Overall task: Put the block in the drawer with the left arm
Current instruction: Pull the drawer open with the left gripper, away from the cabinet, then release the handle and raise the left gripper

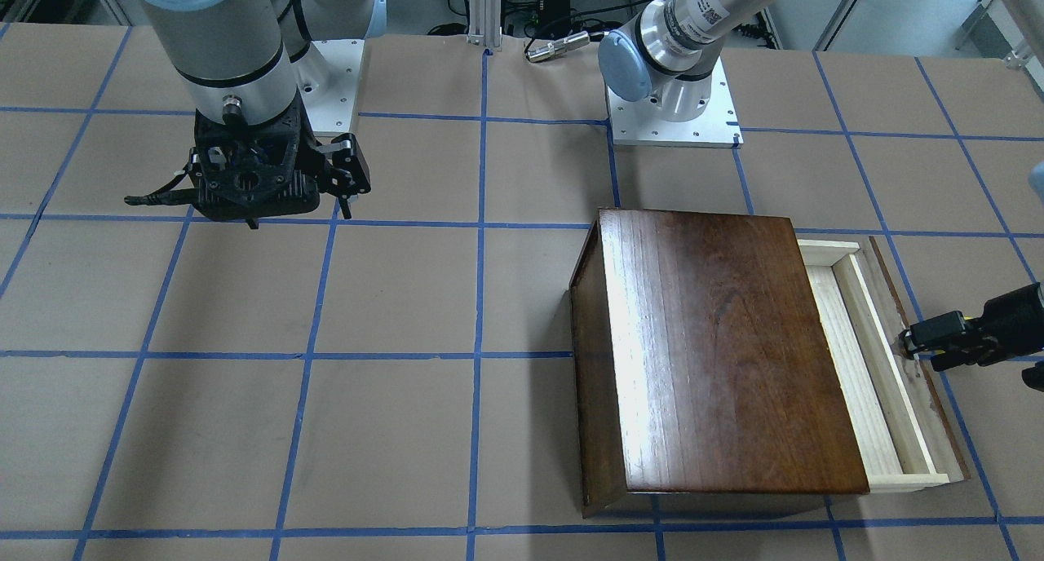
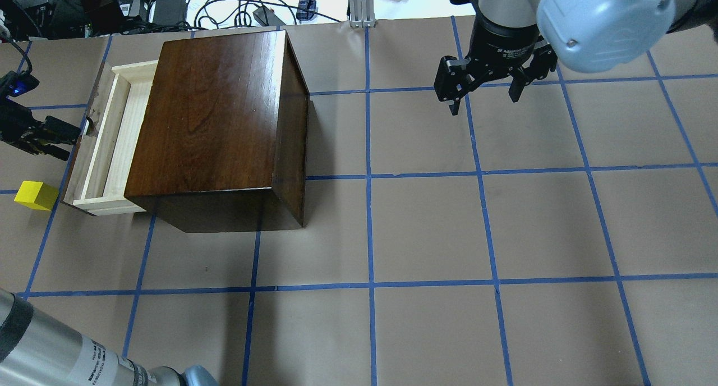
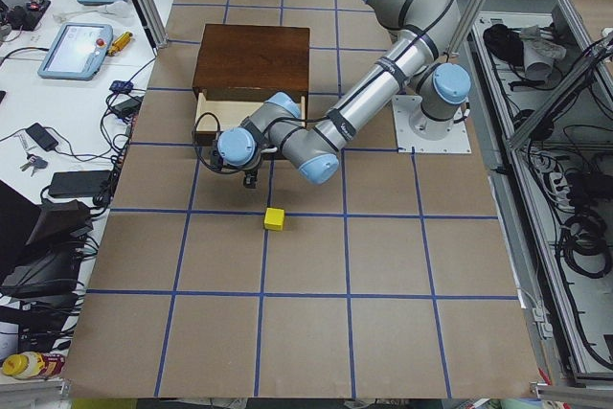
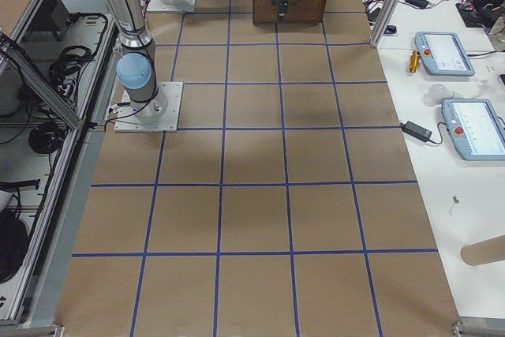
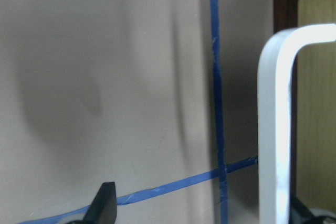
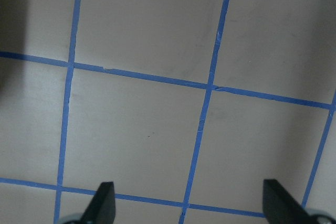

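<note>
Looking down from overhead, find the block (image 2: 36, 196) lying on the tabletop (image 2: 426, 229), outside the drawer (image 2: 106, 145) and just beside the near corner of its dark front panel. See the drawer standing partway out of the dark wooden box (image 2: 219, 105). Note the left hand (image 2: 72, 142) at that front panel, apart from the block, fingers parted. Note the right hand (image 2: 483, 100) hanging above the tabletop well to the right of the box, fingers spread and gripping nothing.

Turning to the front-facing view, spot the left hand's black tips right against the middle of the drawer front.

Moving to the left-side view, catch the block near the end of the left arm (image 3: 369, 98), on the side away from the box and not touching it.

Passing to the left wrist view, see the white handle (image 5: 275, 129) between the two fingertips (image 5: 106, 203), close to one and well clear of the other: open, not clamped.

Ending with the right wrist view, see both tips far apart over bare tabletop: open.
</note>
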Tool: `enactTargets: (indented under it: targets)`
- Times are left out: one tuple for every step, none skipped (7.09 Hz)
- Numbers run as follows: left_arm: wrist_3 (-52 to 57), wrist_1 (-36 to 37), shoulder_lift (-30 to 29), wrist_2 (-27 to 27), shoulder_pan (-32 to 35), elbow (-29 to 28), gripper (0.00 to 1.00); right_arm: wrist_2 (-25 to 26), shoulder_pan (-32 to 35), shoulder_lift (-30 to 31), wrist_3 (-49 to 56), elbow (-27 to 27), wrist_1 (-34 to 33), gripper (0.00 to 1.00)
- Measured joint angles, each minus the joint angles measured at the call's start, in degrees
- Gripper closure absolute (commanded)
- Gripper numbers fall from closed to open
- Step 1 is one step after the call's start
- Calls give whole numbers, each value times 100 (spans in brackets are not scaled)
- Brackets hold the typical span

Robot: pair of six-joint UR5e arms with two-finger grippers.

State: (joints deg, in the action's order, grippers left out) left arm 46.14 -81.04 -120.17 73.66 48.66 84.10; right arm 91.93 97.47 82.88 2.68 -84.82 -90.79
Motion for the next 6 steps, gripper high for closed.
enactTargets:
  targets:
    - [4, -2, 37, 25, -39, -7, 0, 0, 0, 0, 0, 0, 0, 0]
    - [-2, -7, 106, 40, -59, -20, 0, 0, 0, 0, 1, 0, 0, 0]
    - [-14, -18, 213, 54, -74, -35, 0, 0, 0, 0, -2, 0, 0, 0]
    - [-23, -47, 368, 70, -87, -37, 0, 0, 0, 0, -3, 0, 0, 0]
    - [-33, -120, 573, 121, -96, -35, 0, 0, 0, 0, -2, 0, 0, 0]
    - [-37, -269, 833, 219, -102, -29, 0, 0, 0, 0, 0, 0, 0, 0]
